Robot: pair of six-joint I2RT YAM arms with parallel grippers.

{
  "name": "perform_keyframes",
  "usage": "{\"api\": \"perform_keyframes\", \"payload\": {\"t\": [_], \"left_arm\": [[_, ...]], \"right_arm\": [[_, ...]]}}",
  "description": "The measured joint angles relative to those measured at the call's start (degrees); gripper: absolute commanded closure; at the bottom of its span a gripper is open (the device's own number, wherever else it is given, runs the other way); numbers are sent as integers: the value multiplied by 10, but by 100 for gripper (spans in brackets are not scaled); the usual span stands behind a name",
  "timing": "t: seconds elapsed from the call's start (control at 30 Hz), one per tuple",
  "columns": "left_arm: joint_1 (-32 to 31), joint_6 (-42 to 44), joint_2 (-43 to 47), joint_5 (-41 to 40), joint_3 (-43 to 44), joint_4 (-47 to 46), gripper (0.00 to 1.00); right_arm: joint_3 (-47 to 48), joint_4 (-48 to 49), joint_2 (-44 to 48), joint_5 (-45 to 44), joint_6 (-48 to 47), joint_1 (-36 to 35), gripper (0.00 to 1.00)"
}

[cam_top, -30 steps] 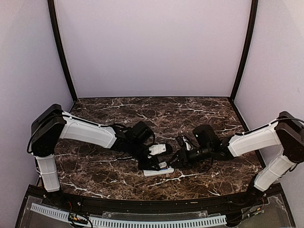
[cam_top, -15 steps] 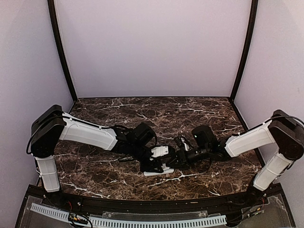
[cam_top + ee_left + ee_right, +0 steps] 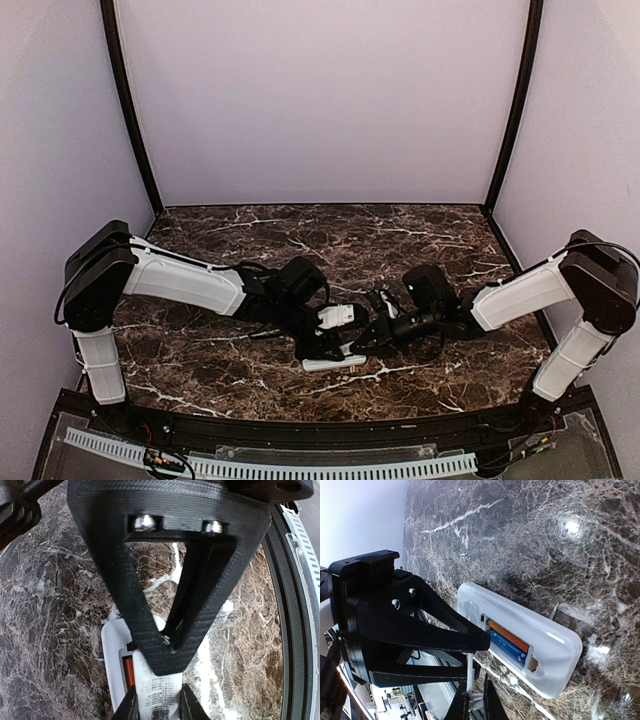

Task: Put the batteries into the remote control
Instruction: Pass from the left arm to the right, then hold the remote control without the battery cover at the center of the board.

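Note:
The white remote control (image 3: 335,362) lies face down on the marble, its battery compartment open. In the right wrist view the remote (image 3: 555,655) holds the orange-red battery (image 3: 507,636) and the blue battery (image 3: 509,649) side by side. The left wrist view shows the remote (image 3: 111,650) with only the orange-red battery (image 3: 129,669) visible. My left gripper (image 3: 157,707) is shut on the loose white battery cover (image 3: 157,690) by its long edges, just above the compartment. My right gripper (image 3: 474,702) pinches the same cover (image 3: 470,672) edge-on at its other end. Both grippers meet over the remote (image 3: 350,335).
The dark marble table (image 3: 400,240) is walled by pale panels at the back and sides. A black raised rim (image 3: 295,630) and a white slotted strip (image 3: 270,465) run along the near edge, close beside the remote.
My right gripper has closed beside the left gripper and now pinches the cover's end. The left gripper and cover have barely moved.

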State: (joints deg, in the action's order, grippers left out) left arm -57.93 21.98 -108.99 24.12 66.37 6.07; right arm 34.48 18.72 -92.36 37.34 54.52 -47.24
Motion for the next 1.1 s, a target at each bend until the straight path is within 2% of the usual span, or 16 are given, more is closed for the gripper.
{"api": "perform_keyframes", "payload": {"t": [0.07, 0.1, 0.17, 0.3, 0.43, 0.77, 0.9, 1.1], "left_arm": [[0, 0, 1, 0, -1, 0, 73], [0, 0, 1, 0, -1, 0, 61], [0, 6, 2, -2, -1, 0, 48], [-1, 14, 11, -16, -3, 15, 36], [-1, 28, 42, -35, -19, 38, 28], [29, 38, 78, -72, -66, 78, 25], [50, 33, 71, -68, -66, 83, 27], [49, 12, 43, -40, -65, 90, 30]], "right_arm": [[0, 0, 0, 0, 0, 0, 100], [0, 0, 0, 0, 0, 0, 100], [0, 1, 0, 0, 0, 0, 100], [0, 2, 0, -1, 6, 0, 100], [0, 8, -1, 0, 12, 1, 100], [-10, 63, -29, 0, 45, 1, 100], [-11, 77, -34, 0, 50, 2, 100], [-11, 83, -34, -1, 52, 2, 100]]}}
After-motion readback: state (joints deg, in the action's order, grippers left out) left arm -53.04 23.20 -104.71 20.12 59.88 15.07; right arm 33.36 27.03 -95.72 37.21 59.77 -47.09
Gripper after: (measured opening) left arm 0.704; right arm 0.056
